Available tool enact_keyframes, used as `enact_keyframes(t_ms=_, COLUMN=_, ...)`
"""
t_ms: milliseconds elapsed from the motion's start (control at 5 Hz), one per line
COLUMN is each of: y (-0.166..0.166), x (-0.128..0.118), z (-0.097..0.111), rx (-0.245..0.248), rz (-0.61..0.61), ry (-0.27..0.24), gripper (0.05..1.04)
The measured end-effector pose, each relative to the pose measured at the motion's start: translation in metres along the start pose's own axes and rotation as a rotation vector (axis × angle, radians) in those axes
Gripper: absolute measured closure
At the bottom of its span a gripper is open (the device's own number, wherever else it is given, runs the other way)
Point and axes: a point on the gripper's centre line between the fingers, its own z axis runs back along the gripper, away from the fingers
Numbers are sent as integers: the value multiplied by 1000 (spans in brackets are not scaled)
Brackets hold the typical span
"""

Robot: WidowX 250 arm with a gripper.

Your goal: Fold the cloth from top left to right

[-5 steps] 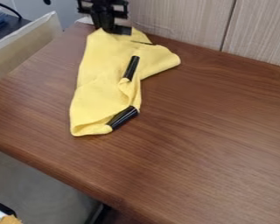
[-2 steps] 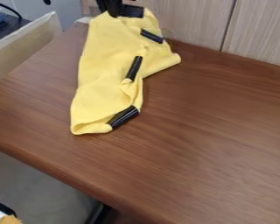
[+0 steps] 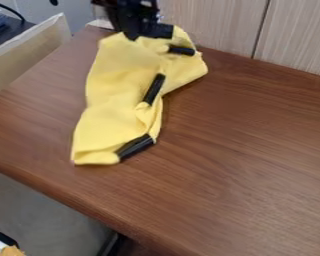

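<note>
Wall panels, two in number, pale and vertically grained [image 3: 216, 22], stand behind the work surface, with one dark seam between them. One brown wood-grain tabletop [image 3: 243, 150] carries the work. At its upper left is one beige board [image 3: 29, 49], set along the tabletop's left edge.

Item count, task: one yellow fabric cloth [image 3: 112, 100]. Position: on the left part of the tabletop, its upper end by the upper left corner and the wall-side edge, its lower end toward the front edge. The outline is elongated and uneven; one rounded lobe extends to the right near the wall-side edge. Creases gather along the right side, at mid-length.

Markings: three black bar-shaped patches. Patch one [image 3: 181, 50] lies near the upper end; patch two [image 3: 154, 89] slants at mid-length; patch three [image 3: 134, 147] slants at the lower right end.

Hand count: one. My black gripper [image 3: 144, 35] hangs from the top edge of the view, at the upper end of the cloth, over its left portion. Whether I am spread, pressed together or pinching fabric, I cannot tell.
</note>
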Motion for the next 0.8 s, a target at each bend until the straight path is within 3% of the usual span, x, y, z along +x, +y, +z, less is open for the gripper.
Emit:
enact_keyframes(t_ms=400, y=-13, x=-54, z=-15, rx=0, rz=-19, ry=41, gripper=1025)
enact_keyframes(t_ms=800, y=-1, x=-90, z=-45, rx=61, rz=21, ry=80, gripper=1027)
